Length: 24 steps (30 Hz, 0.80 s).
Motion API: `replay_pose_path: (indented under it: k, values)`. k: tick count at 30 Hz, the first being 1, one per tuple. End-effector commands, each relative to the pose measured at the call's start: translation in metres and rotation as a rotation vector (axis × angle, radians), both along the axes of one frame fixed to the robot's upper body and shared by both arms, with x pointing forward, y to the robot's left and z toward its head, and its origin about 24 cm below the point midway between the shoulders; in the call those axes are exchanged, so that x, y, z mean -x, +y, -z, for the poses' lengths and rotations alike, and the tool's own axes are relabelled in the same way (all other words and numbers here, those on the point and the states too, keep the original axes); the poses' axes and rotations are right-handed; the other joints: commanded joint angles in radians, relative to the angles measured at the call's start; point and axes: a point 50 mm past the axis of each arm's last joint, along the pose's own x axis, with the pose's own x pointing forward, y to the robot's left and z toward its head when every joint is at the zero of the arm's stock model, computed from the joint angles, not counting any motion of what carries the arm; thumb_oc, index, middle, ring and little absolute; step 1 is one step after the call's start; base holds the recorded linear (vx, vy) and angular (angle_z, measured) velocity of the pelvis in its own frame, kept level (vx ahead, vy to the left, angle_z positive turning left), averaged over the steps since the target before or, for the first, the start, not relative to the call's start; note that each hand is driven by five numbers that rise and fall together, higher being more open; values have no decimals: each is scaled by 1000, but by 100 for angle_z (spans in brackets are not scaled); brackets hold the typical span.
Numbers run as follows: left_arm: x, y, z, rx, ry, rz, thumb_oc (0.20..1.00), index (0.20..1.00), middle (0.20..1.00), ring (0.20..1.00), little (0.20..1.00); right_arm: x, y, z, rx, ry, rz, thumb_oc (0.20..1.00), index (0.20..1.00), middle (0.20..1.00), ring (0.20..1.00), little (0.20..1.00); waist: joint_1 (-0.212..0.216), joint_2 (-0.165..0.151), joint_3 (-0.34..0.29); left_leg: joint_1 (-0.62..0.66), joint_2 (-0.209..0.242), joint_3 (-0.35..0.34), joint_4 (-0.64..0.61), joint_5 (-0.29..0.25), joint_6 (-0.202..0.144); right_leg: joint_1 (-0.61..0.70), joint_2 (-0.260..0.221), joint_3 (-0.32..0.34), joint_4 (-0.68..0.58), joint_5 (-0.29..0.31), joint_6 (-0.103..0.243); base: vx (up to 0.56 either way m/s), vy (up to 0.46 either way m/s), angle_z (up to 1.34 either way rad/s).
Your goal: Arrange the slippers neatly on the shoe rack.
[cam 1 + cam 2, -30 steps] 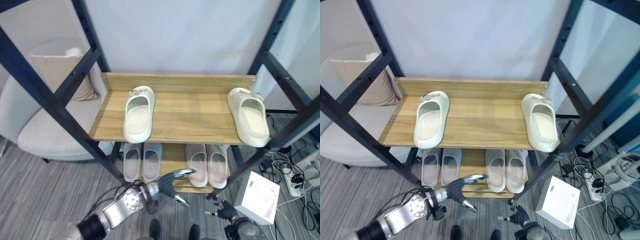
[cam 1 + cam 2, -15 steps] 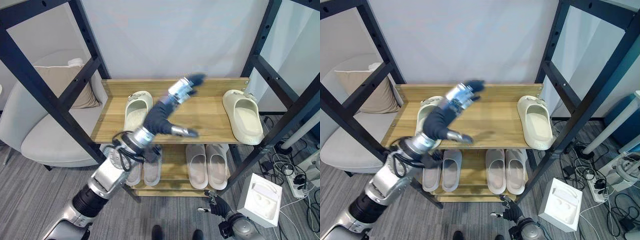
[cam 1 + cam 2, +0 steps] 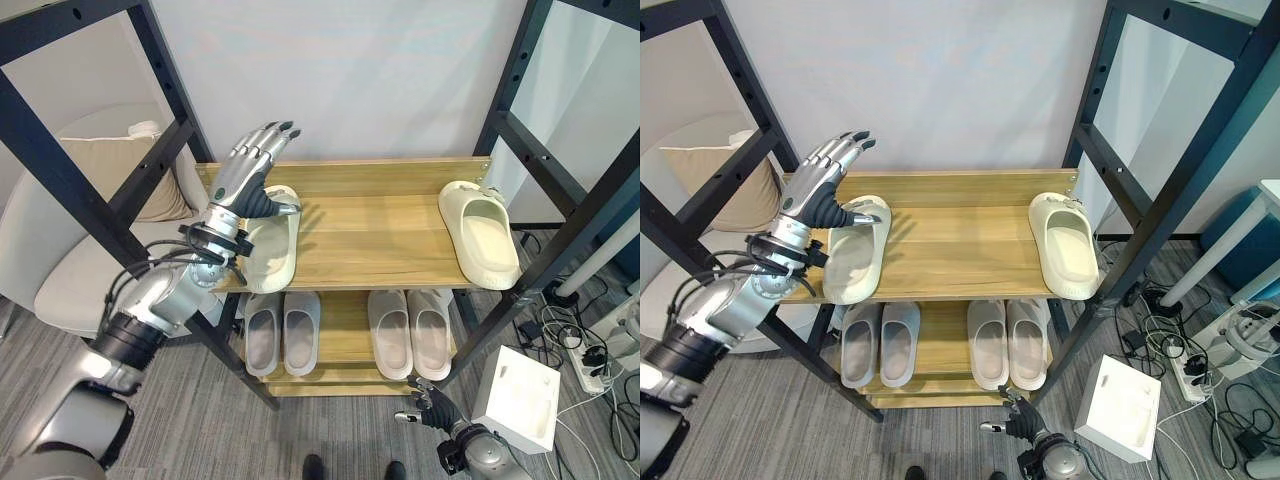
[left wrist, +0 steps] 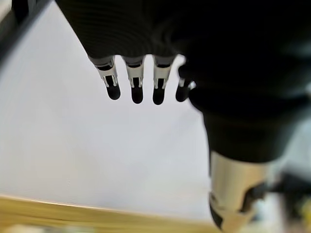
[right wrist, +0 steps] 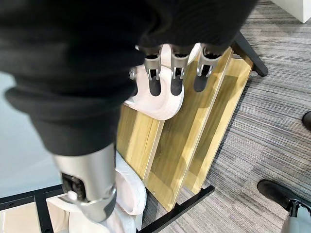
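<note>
Currently, the left hand (image 3: 243, 178) is raised at the left end of the upper shelf (image 3: 380, 235) of the shoe rack (image 3: 1145, 215), by the toe end of the left slipper (image 3: 268, 248). Its fingers (image 3: 262, 143) are straight and spread, pointing up toward the far wall, and the thumb (image 3: 862, 214) extends to the right over the slipper; the hand holds nothing. Half a second ago this hand reached across the middle of the upper shelf, with its fingertips near the back edge; it has since swung left and now stands over the left slipper.

The left slipper lies on the upper shelf near its left edge, toe toward the far wall. The right slipper (image 3: 482, 230) lies at the right end of the same shelf, well apart from the left one, its heel overhanging the near edge slightly. Neither slipper has changed place on the shelf.

The right hand (image 3: 432, 404) hangs low near the floor (image 3: 200, 420), in front of the rack's right leg, as before. In its wrist view its fingers (image 5: 175, 73) are straight and relaxed, gripping nothing.

Two pairs of grey slippers (image 3: 940, 342) sit on the lower shelf (image 3: 938, 330). A white box (image 3: 517, 398) lies on the floor to the right, and an armchair (image 3: 70, 250) with a cushion (image 3: 125, 165) stands to the left.
</note>
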Motion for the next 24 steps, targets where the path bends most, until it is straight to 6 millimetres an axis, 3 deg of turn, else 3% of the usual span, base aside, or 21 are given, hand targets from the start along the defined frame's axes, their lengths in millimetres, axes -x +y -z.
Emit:
replay_pose_path:
  k: [1, 3, 8, 19, 20, 21, 24]
  values:
    - [-14, 16, -53, -145, -214, -146, 1000, 1000, 1000, 1000, 1000, -25, 12, -24, -55, -166, -36, 1000, 1000, 1000, 1000, 1000, -19, -24, 29, 110, -41, 22, 0, -228, 32, 54, 6, 12, 2, -162, 54, 11, 12, -7]
    - [-19, 31, -51, -231, -196, -237, 1000, 1000, 1000, 1000, 1000, -25, 10, -25, -52, -169, -35, 1000, 1000, 1000, 1000, 1000, -25, -25, 29, 111, -40, 30, 0, -231, 33, 51, 8, 24, 2, -161, 55, 14, 8, -9]
    - [-26, 47, -42, -308, -134, -331, 1000, 1000, 1000, 1000, 1000, -24, 7, -26, -52, -173, -19, 1000, 1000, 1000, 1000, 1000, -35, -28, 31, 114, -38, 40, 0, -234, 35, 48, 9, 34, 2, -162, 55, 6, 1, -11]
    - [-32, 55, -18, -281, -10, -377, 1000, 1000, 1000, 1000, 1000, -21, 8, -25, -52, -170, -4, 1000, 1000, 1000, 1000, 1000, -48, -36, 37, 115, -38, 56, 0, -240, 40, 41, 12, 46, 2, -162, 57, 11, 3, -7]
    - [-33, 55, -17, -277, -4, -377, 429, 429, 429, 429, 429, -21, 7, -25, -51, -169, -2, 1000, 1000, 1000, 1000, 1000, -48, -36, 37, 115, -37, 56, 0, -240, 40, 40, 12, 47, 2, -162, 57, 0, 0, 0]
    - [-35, 55, -15, -271, 9, -379, 200, 200, 200, 200, 200, -21, 8, -25, -51, -170, -2, 1000, 1000, 1000, 1000, 1000, -51, -36, 38, 114, -38, 56, 0, -240, 40, 39, 12, 48, 2, -162, 57, 0, 0, 0]
    - [-37, 58, -9, -257, 49, -387, 200, 200, 200, 200, 200, -21, 8, -25, -47, -168, -4, 1000, 1000, 1000, 1000, 1000, -53, -36, 37, 114, -38, 60, 0, -241, 40, 39, 13, 52, 2, -162, 57, 0, 0, 0]
